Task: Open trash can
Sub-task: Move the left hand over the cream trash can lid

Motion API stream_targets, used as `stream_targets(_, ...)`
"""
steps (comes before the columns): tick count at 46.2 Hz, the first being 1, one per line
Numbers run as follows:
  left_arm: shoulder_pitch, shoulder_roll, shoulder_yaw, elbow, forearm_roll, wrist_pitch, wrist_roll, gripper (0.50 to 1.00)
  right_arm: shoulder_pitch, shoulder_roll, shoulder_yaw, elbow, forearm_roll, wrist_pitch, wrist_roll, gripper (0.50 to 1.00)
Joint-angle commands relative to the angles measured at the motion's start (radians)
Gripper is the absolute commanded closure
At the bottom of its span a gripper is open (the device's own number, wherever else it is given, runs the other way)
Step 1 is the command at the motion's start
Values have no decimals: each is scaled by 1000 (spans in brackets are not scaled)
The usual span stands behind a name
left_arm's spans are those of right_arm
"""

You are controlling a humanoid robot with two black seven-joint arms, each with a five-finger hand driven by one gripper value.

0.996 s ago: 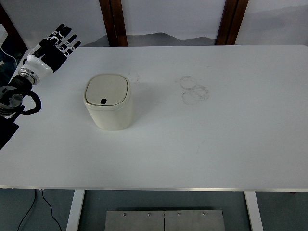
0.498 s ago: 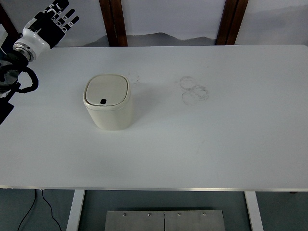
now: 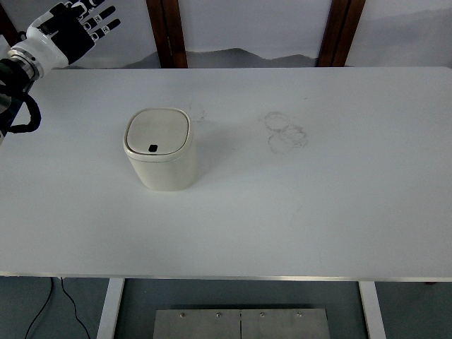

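A small cream trash can (image 3: 159, 148) stands upright on the white table (image 3: 304, 205), left of the middle. Its lid is shut and flat, with a small dark button near the front edge of the lid. My left hand (image 3: 78, 25) is at the top left corner of the view, above the table's far left edge, well apart from the can. Its fingers are spread and hold nothing. The right arm does not show.
Faint ring marks (image 3: 284, 131) lie on the table right of the can. Two dark wooden posts (image 3: 167, 32) stand behind the table's far edge. A black cable (image 3: 21, 116) loops at the left arm's wrist.
My left hand has risen and moved away toward the far left corner, from beside the table's left edge to above its far corner. The trash can has not moved.
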Motion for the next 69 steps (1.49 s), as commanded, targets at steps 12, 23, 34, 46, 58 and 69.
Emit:
stream_targets(12,-144,118,265,-147,3,0,40,500,2,0,0,0,0,0,0,505)
stream_targets(23,-318,166,496,-205,6,-9,61,500,2,0,0,1,0,0,0,505)
stream_targets(34,-514,182,706,-269,13,-27,118,500,2,0,-2,1,-2,0,0,505)
stream_targets(46,-680,167,901,-329,88,-81,126,500,3,0,-2,1,-5,0,0,505)
stream_targets(58,-838,138,1062,-401,154,-149,186,500,3,0,-3,1,-6,0,0,505)
stream_targets(69,-1002,61,1243,-414,156,-248,215,500,3,0,-3,1,-8,0,0,505)
